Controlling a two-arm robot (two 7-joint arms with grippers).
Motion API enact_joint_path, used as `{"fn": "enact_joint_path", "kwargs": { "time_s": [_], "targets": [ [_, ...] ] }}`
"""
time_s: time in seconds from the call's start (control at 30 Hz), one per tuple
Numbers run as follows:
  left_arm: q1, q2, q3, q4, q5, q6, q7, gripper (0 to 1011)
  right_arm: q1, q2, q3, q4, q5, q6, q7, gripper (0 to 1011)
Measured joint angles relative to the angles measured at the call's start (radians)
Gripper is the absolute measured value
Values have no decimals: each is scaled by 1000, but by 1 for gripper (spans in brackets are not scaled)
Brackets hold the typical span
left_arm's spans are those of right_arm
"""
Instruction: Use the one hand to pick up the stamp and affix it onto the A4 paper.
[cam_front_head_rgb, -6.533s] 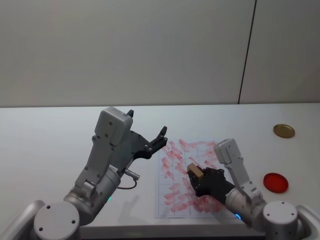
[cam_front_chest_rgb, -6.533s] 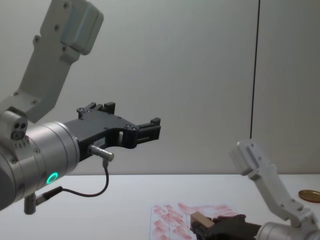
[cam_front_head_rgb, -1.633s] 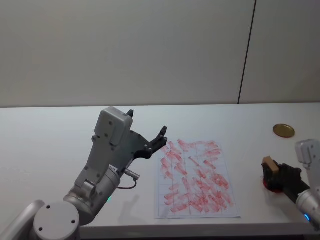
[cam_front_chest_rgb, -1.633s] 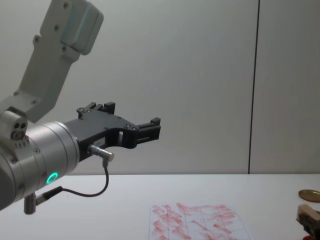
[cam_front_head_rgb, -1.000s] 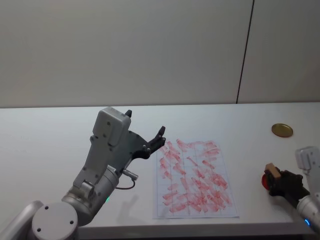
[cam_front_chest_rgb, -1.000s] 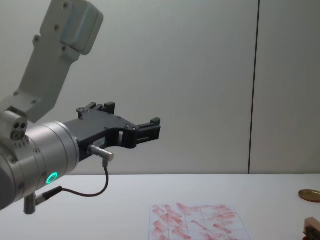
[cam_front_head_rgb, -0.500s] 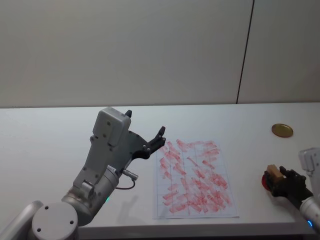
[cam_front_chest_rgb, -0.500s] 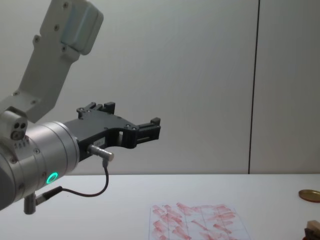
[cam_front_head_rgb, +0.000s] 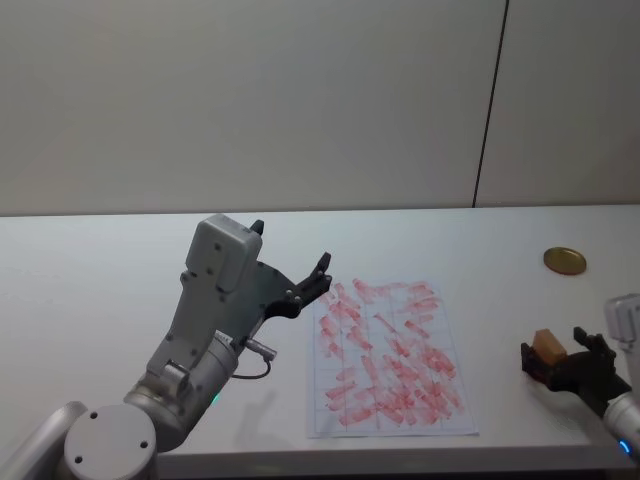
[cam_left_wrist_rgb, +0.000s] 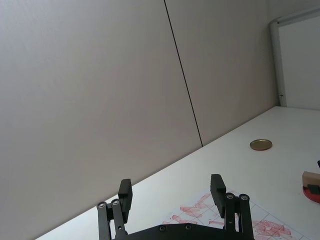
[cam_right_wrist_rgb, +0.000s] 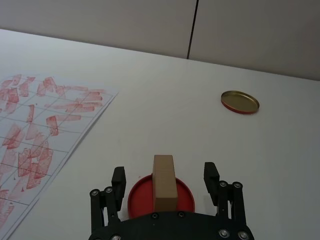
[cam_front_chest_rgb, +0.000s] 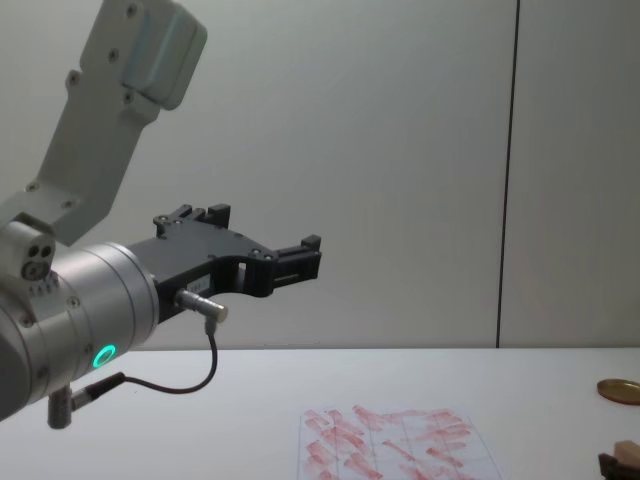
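I'm hovering my right gripper low over the counter, off to the right of the A4 paper, and its jaws are standing wide apart with nothing pinched. The stamp is standing upright between them, touching neither finger, resting on the red ink pad — sensible, since the face needs ink before it prints anything. From the head view the stamp is sitting just ahead of the black fingers, well apart from the sheet.

The paper is lying flat in the middle, its grid already crowded with red-pink smears, so I'm judging any new mark will want one of the barer spots near an edge. The brass-coloured lid is resting farther back on the right, out of my way.

My left gripper is parked high over the paper's left edge, fingers spread and empty, staying clear because this is a one-arm job.

Next, as I'm reading it, I'm needing to draw my open jaws away from the block I've just let go; brushing it could tip it.
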Motion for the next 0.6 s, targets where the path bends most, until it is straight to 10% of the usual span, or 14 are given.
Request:
{"fn": "enact_joint_path", "kwargs": {
  "time_s": [0.6],
  "targets": [
    [0,0,0,0,0,0,0,993,-82,23,16,-168,34,30,12,1001]
  ]
}}
